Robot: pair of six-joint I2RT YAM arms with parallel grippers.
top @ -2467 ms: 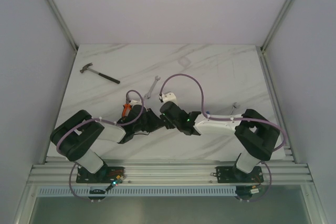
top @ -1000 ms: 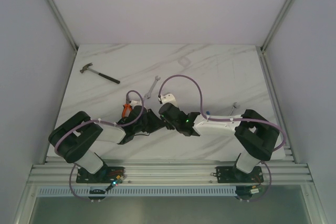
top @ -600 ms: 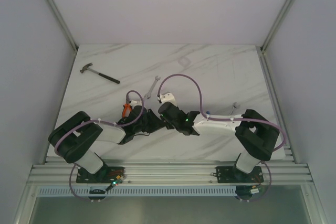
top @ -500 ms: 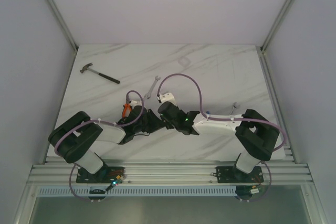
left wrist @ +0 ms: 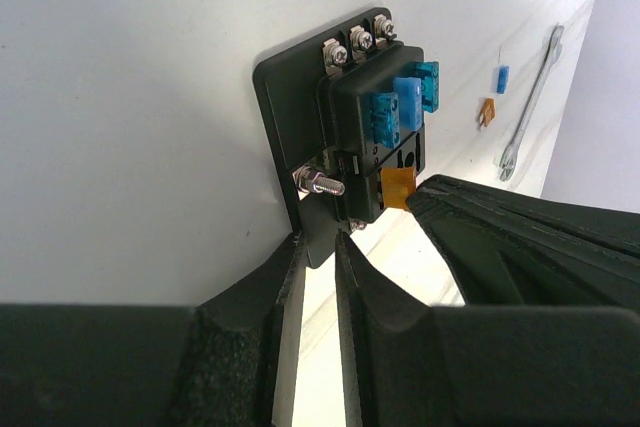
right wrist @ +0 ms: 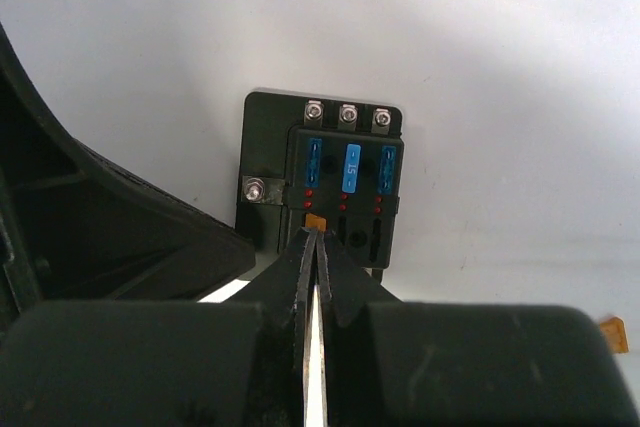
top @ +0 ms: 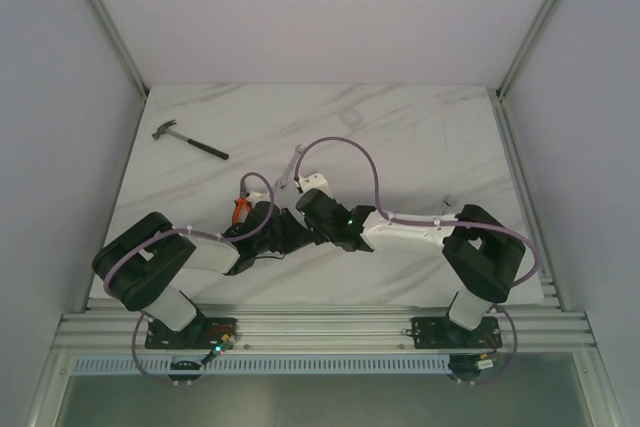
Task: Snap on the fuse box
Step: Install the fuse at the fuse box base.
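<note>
Marble table [top: 420,137]: your fuse box [left wrist: 365,142] sits near the middle, a little toward the near edge, between both wrists. Your left gripper [left wrist: 318,247] pinches the closest edge of its black base plate. Your right gripper [right wrist: 316,239] is pressed together, tips meeting at the amber fuse [right wrist: 316,221] in the box's row below three blue fuses [right wrist: 350,167].

White marble-veined tabletop [top: 420,137]; plain pale walls [top: 320,7] on three sides; aluminium rail [top: 320,329] along near edge.
</note>
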